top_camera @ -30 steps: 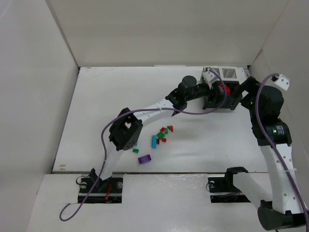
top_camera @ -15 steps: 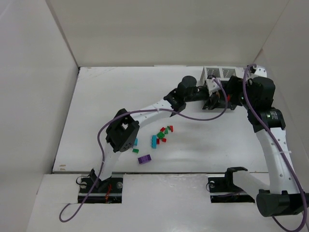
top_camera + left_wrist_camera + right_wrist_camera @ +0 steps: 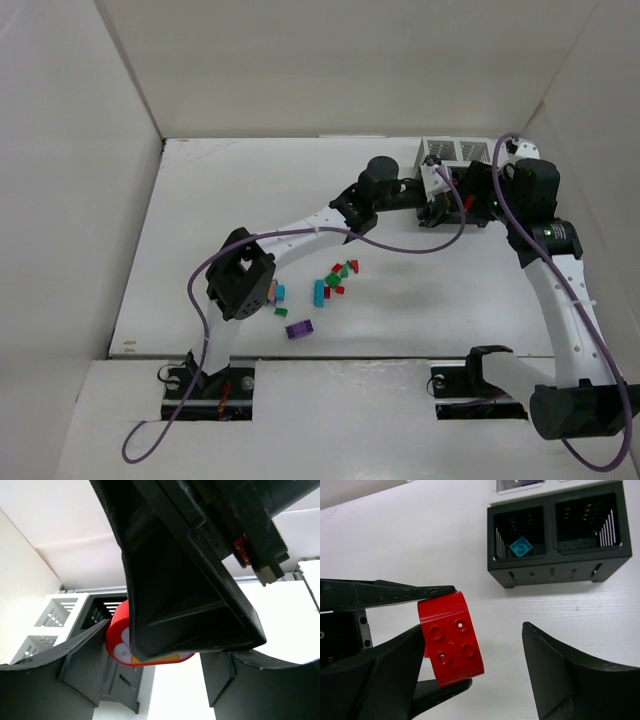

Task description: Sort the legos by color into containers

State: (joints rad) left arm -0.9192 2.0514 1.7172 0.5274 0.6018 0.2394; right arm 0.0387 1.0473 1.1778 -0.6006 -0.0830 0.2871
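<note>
A large red lego (image 3: 451, 639) with four round sockets hangs above the table, pinched between the two dark fingers (image 3: 395, 592) of my left gripper (image 3: 160, 675). In the left wrist view its face side (image 3: 122, 647) shows a cartoon print. My right gripper (image 3: 472, 630) stands open around that red lego, its left finger close beside it and its right finger well apart. The containers (image 3: 559, 535) lie just beyond: two black bins, one with a teal lego (image 3: 521, 546) inside, and white bins (image 3: 455, 152) behind. Both grippers meet at the black bins (image 3: 462, 198).
Several loose legos (image 3: 335, 280) in green, red and teal lie mid-table, with a purple one (image 3: 298, 328) and a green one (image 3: 281, 312) nearer the front. The enclosure's white walls (image 3: 100, 150) stand on both sides and behind the bins.
My right arm has swung in toward the left gripper, and its jaws have narrowed around the red lego. The left arm's elbow has drifted left; its grip is unchanged.
</note>
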